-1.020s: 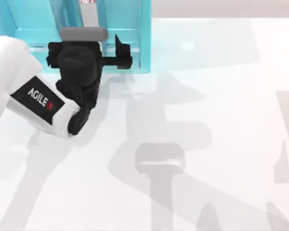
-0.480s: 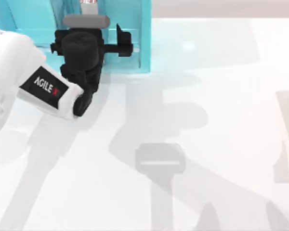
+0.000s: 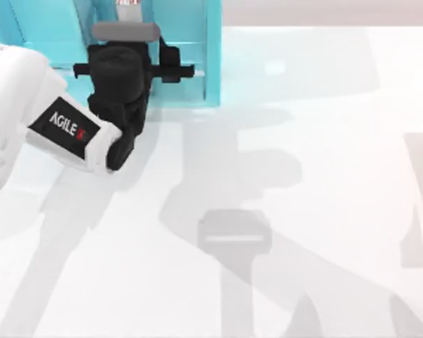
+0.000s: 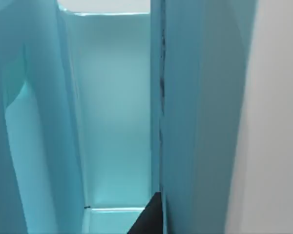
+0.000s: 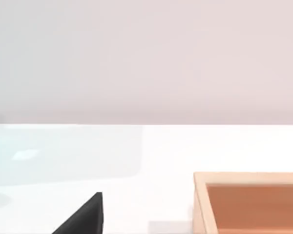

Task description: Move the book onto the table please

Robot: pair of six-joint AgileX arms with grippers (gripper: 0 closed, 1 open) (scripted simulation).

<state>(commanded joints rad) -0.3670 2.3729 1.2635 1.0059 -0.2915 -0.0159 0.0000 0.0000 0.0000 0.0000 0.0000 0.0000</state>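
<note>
From above, your left tool [image 3: 170, 67] reaches into the teal compartmented shelf [image 3: 213, 53] at the glossy white desk's [image 3: 303, 211] far left; I cannot tell its grip. The right wrist view adds an orange-brown open box [image 5: 249, 202].

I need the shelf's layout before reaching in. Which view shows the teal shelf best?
The top view: the teal shelf stands at the table's back left, walls and divider visible. The left wrist view looks into one compartment. The right wrist view faces the table and a wooden box.
</note>
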